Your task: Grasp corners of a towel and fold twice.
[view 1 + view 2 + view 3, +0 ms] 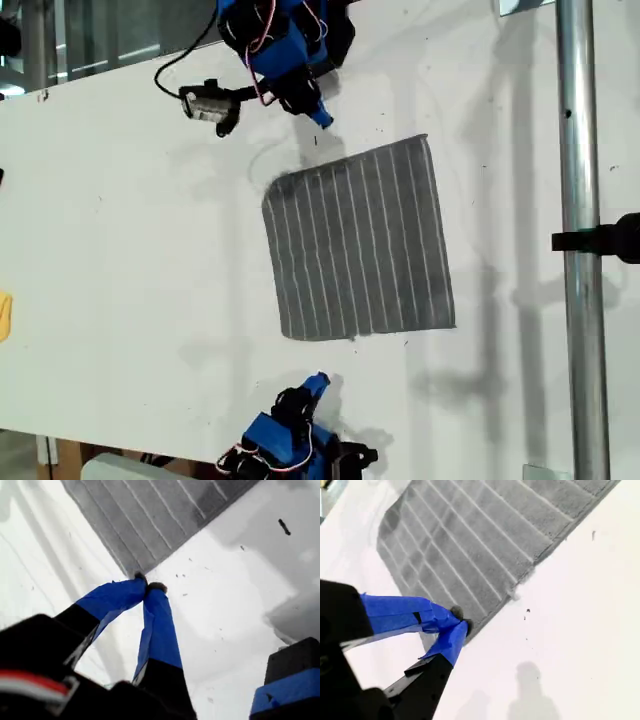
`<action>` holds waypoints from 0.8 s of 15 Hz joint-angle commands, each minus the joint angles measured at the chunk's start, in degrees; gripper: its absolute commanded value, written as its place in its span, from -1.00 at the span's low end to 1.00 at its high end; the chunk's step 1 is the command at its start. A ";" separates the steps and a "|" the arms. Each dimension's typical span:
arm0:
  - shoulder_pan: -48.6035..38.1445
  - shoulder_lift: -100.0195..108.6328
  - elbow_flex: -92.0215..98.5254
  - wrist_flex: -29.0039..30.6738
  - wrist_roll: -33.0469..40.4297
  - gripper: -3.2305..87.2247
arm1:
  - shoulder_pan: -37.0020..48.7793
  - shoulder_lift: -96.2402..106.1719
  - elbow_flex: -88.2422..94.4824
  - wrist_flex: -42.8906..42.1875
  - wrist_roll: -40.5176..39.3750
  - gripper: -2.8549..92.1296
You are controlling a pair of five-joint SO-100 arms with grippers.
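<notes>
Grey and soft, the roughly square towel with thin white stripes (360, 245) lies spread flat and unfolded on the white table (130, 260), a little right of centre in the exterior view. No fold has been made, so I judge the job is at its first step: getting onto the corners. My first gripper (150, 586), blue-taped, comes in from the top of the exterior view. Its jaws are pressed together tip to tip with nothing between them, and the tips sit just short of a pointed towel corner (136, 570). My second gripper (460, 622) reaches in from the bottom of the exterior view. Its tips also meet. In its own wrist view they overlap the towel's near edge, yet the exterior view shows them apart from the cloth, so I take it as hovering and not gripping. A small tuft (512, 595) sticks out from that near edge. Next I would need to part both sets of jaws, lower each over its corner until one finger slides under the cloth, and pinch. The towel lies flush with the table, so catching only the top fibres or pushing the corner away is the likely failure.
</notes>
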 commanded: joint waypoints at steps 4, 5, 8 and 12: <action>7.03 -21.97 -25.22 0.88 0.00 -1.00 | -15.82 -23.20 -27.95 3.16 -2.02 -0.95; 7.82 -24.52 -28.30 1.41 0.26 -1.00 | -17.31 -26.02 -31.03 4.04 -2.02 -0.95; 8.35 -26.02 -30.76 1.49 0.70 -0.99 | -17.49 -27.25 -31.73 3.43 -2.99 -0.64; 9.05 -26.10 -30.67 1.85 0.62 -0.99 | -15.56 -33.49 -26.10 5.80 -5.54 -0.04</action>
